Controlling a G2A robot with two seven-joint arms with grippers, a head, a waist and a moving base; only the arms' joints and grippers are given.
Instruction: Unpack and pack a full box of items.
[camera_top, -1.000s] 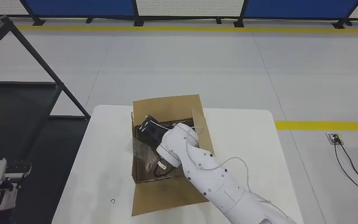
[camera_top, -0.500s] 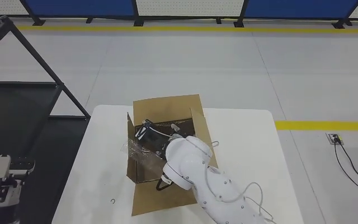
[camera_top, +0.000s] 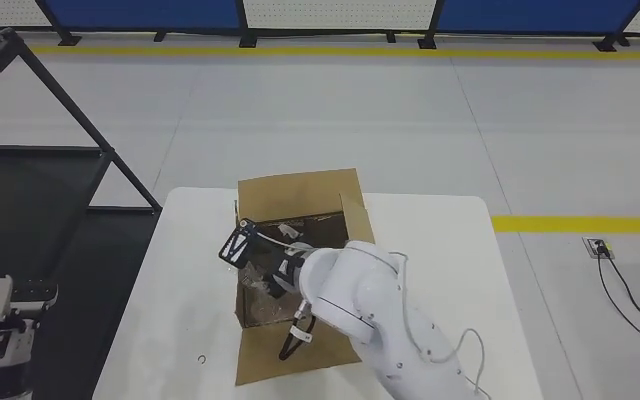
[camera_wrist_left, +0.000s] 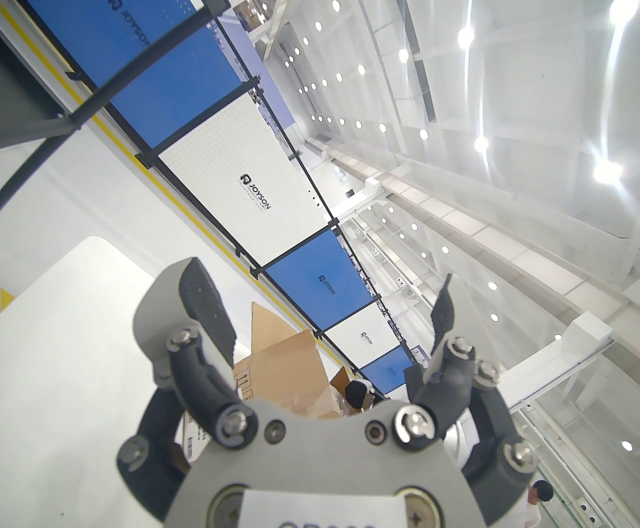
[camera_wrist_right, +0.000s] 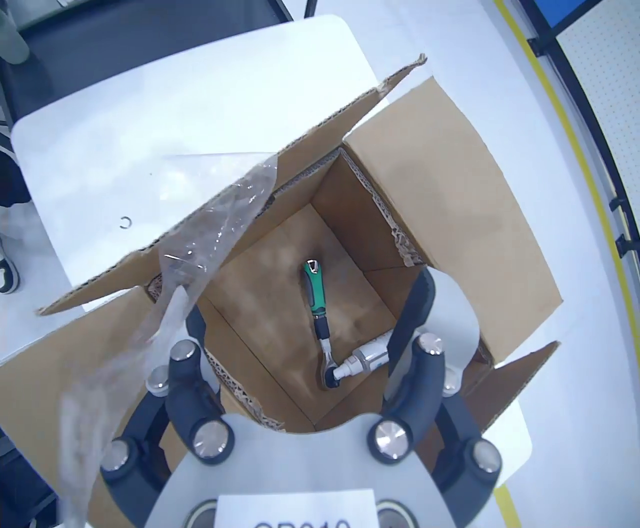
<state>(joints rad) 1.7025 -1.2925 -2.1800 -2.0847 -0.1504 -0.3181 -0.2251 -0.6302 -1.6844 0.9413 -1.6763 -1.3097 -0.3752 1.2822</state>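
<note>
White tabletop (camera_wrist_right: 150, 125) | unpacking cardboard box (camera_wrist_right: 450, 200) | right gripper (camera_wrist_right: 310, 295) fingers spread, plastic bag (camera_wrist_right: 225, 215) clinging | left gripper (camera_wrist_left: 320, 280) fingers spread, empty | next, likely: move right gripper left out of box with plastic bag

Pale floor (camera_top: 400, 120), yellow line (camera_top: 300, 50), blue partition panels (camera_top: 140, 12).

Industrial hall: high white roof, rows of ceiling lights (camera_wrist_left: 466, 34), blue-and-white partition panels (camera_wrist_left: 240, 195), yellow floor line (camera_top: 300, 50).
</note>
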